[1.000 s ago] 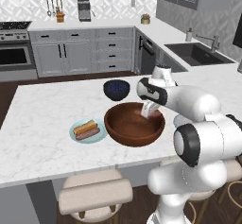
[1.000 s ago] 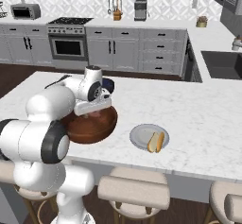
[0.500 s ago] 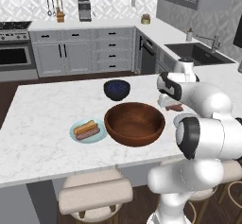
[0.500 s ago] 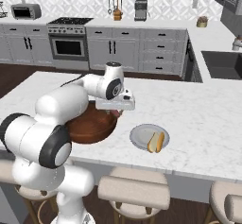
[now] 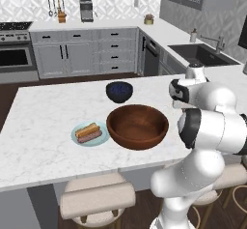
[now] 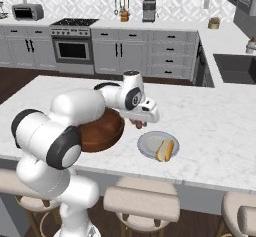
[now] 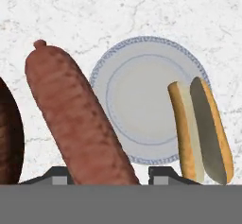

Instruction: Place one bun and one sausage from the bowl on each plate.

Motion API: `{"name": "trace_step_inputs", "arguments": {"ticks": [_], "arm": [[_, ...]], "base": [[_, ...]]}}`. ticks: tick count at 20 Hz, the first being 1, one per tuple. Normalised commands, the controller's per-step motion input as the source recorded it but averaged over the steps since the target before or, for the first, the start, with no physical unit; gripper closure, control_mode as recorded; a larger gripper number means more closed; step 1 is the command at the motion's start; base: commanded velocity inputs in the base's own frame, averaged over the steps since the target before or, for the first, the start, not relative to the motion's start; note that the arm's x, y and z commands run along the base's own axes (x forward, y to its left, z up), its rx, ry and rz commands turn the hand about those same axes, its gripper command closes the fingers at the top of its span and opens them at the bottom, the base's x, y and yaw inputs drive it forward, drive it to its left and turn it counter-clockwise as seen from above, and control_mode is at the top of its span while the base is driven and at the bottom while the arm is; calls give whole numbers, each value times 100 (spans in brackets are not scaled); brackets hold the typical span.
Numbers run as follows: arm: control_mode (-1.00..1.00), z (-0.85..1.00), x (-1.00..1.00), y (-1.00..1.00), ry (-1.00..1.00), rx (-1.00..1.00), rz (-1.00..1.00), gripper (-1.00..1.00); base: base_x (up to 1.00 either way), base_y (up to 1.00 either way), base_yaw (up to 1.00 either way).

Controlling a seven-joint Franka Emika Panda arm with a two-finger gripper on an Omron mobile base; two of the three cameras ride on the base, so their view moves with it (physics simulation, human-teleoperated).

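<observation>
Dark two-finger gripper (image 7: 103,176) clamps the firm, wrinkled reddish-brown sausage (image 7: 78,119) by one end, beside the bun-bearing pale blue-rimmed plate (image 7: 142,100).

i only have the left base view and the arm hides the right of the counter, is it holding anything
observer: Yes. In the hand view a sausage stands gripped between the fingers.
operator: is there a plate over there
observer: Yes, the right base view shows a second plate on the counter beside the wooden bowl, with a bun lying toward one edge of it.
operator: sausage on it yet
observer: No. The plate holds no sausage; the held one hangs near the plate's rim on the bowl side.
</observation>
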Motion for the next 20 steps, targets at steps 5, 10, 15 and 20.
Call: {"name": "trace_step_inputs", "arguments": {"ticks": [5, 10, 15, 20], "arm": [[-100, -70, 5, 0, -11, -14, -24, 100], [-100, -33, 18, -20, -3, -6, -24, 100], [-100, -4, 37, -39, 0, 0, -22, 100], [-100, -29, 10, -38, 0, 0, -15, 100]], "base": [[0, 0, 0], [0, 0, 0], [0, 0, 0], [0, 0, 0]]}}
